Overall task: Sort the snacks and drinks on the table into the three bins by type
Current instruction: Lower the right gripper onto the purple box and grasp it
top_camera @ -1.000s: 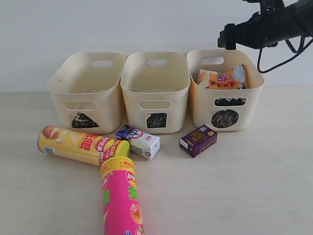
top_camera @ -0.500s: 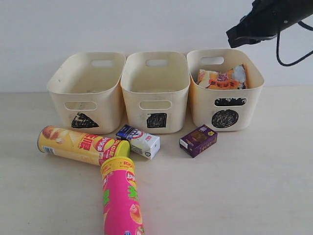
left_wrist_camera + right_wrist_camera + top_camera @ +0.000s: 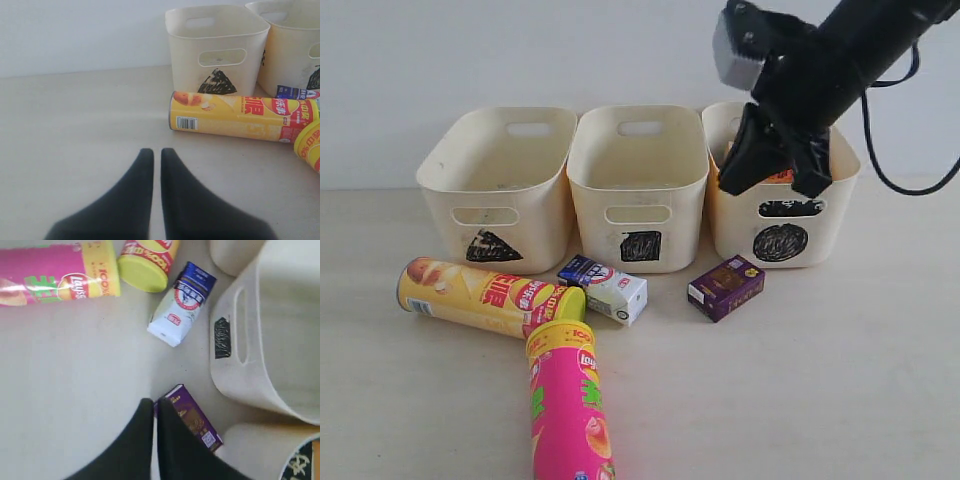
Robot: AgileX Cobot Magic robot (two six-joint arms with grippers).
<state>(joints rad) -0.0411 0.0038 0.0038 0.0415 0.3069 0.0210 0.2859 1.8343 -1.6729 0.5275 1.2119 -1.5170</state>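
Now: right claw [image 3: 154, 402] closed, empty, above purple carton [image 3: 725, 287]. Best spread jaws, straddle carton's narrow sides, descend squarely. Left claw [image 3: 156, 152] closed, idle.

I log 1 background item: a plain, pale grey-white wall [image 3: 520, 50], evenly lit, spanning the exterior view's full width.
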